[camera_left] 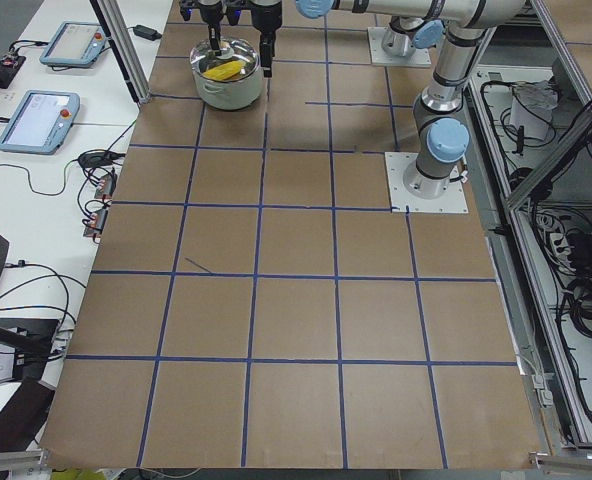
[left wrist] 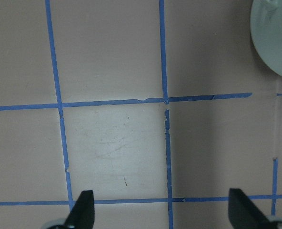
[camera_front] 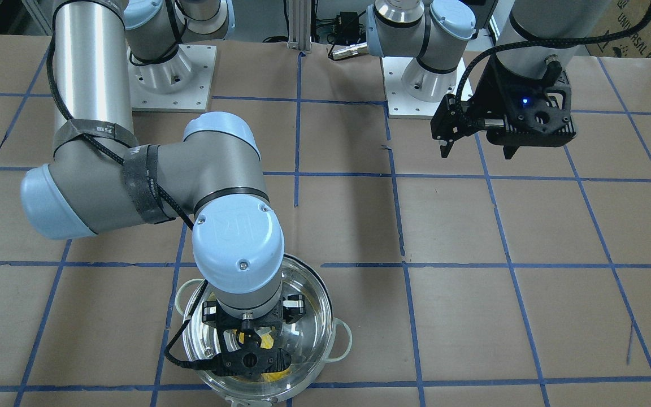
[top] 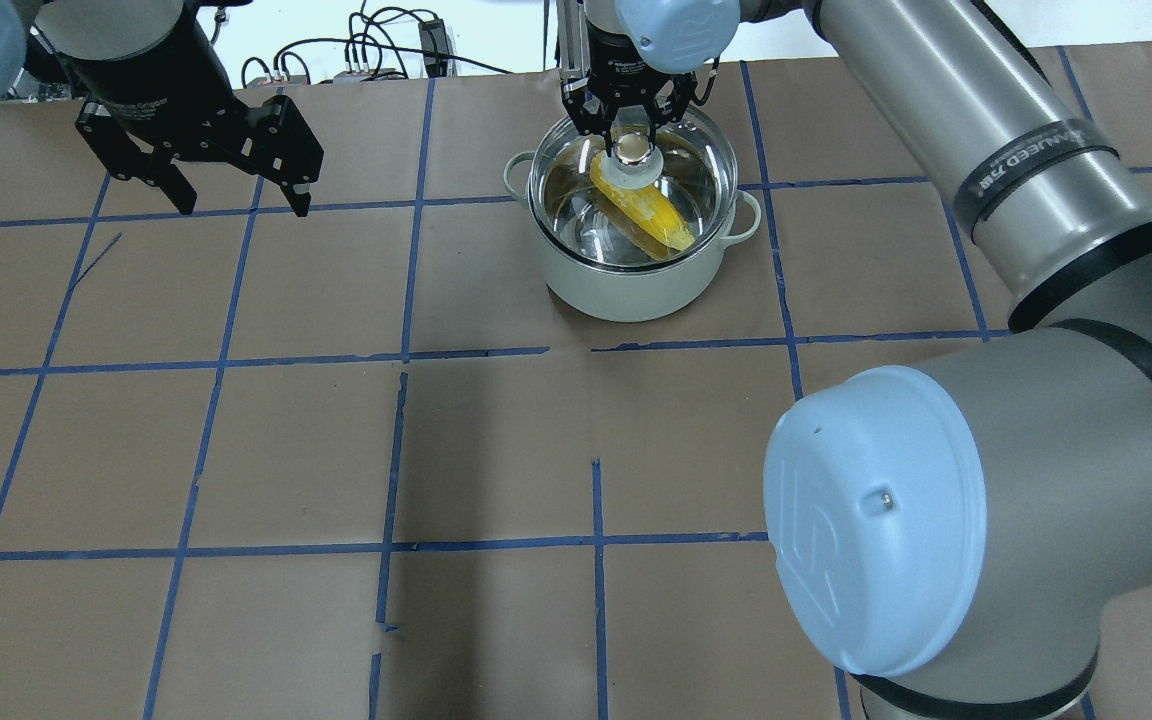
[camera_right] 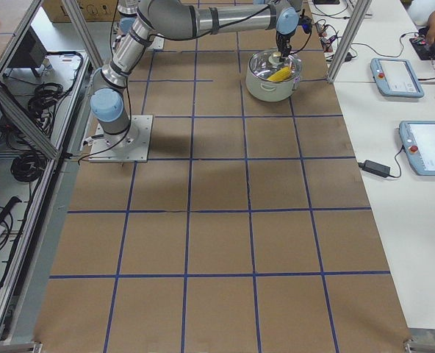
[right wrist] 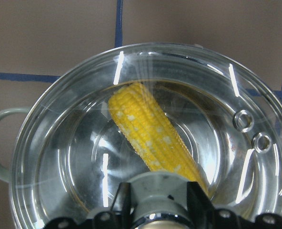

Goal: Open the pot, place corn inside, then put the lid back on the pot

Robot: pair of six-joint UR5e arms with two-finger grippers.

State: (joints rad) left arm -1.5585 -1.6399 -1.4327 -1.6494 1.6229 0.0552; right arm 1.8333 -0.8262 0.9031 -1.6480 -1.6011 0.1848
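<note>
The pale mint pot stands at the far middle of the table. The yellow corn lies inside it, seen through the clear glass lid. My right gripper is shut on the lid's beige knob and holds the lid over the pot's mouth. I cannot tell whether the lid rests on the rim. In the right wrist view the corn lies diagonally under the lid, and the fingers flank the knob. My left gripper is open and empty above bare table, well to the left of the pot.
The table is brown paper with a blue tape grid. The right arm's elbow fills the near right of the overhead view. Both arm bases stand at the robot's side. The pot's edge shows in the left wrist view.
</note>
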